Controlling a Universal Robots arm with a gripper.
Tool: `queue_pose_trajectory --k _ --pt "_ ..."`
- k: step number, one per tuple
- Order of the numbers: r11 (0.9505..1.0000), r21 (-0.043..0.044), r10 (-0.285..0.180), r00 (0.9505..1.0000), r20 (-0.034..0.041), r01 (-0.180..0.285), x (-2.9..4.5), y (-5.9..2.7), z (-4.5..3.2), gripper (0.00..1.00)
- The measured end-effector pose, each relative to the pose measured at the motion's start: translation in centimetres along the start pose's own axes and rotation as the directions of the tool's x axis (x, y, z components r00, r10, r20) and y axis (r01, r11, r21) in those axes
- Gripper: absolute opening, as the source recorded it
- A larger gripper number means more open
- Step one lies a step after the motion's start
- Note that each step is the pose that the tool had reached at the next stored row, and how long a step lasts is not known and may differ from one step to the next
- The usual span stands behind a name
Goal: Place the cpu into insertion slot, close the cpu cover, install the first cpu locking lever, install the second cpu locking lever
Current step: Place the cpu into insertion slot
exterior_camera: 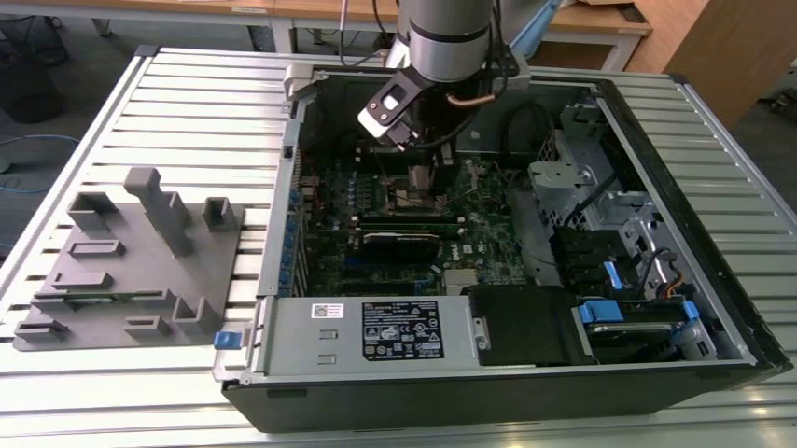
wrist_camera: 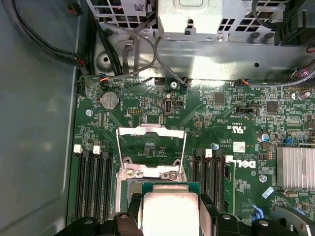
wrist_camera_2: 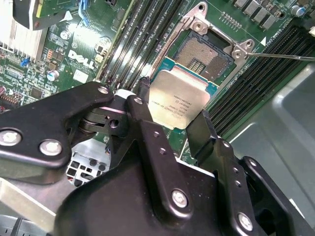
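Pinching the cpu [wrist_camera_2: 182, 96] by two opposite edges between the two black fingers [wrist_camera_2: 145, 123] of the gripper [wrist_camera_2: 171, 110], metal top facing the cameras. Hovering with it just short of the insertion slot [wrist_camera_2: 204, 55], not yet seating it. Catching, in the second wrist view, the slot's dark contact field lying uncovered past the chip, plus one thin metal rod [wrist_camera_2: 280, 57] crossing the memory slots [wrist_camera_2: 142, 44]. Revealing, in the first wrist view, the cpu cover [wrist_camera: 150, 130] standing raised beyond the chip, board showing through its window, and one coin cell [wrist_camera: 109, 101]. Taking in, from the exterior view, the arm [exterior_camera: 442, 37] reaching down into the open computer case [exterior_camera: 498, 401], with one white-labelled power supply [exterior_camera: 401, 329] and one grey fixture block [exterior_camera: 125, 271] at the exterior view's left. Counting one chip, one slot, one cover, two fingers.
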State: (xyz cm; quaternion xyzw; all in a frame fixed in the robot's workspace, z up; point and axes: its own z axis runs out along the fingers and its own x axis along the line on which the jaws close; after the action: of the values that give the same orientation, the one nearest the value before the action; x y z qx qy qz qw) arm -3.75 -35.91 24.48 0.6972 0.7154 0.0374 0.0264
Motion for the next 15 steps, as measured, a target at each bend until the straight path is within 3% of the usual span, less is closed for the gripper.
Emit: queue_pose_trajectory --k 15 --pt "1.0 0.0 0.001 1.0 -0.0017 -0.001 0.52 -0.4 0.46 0.54"
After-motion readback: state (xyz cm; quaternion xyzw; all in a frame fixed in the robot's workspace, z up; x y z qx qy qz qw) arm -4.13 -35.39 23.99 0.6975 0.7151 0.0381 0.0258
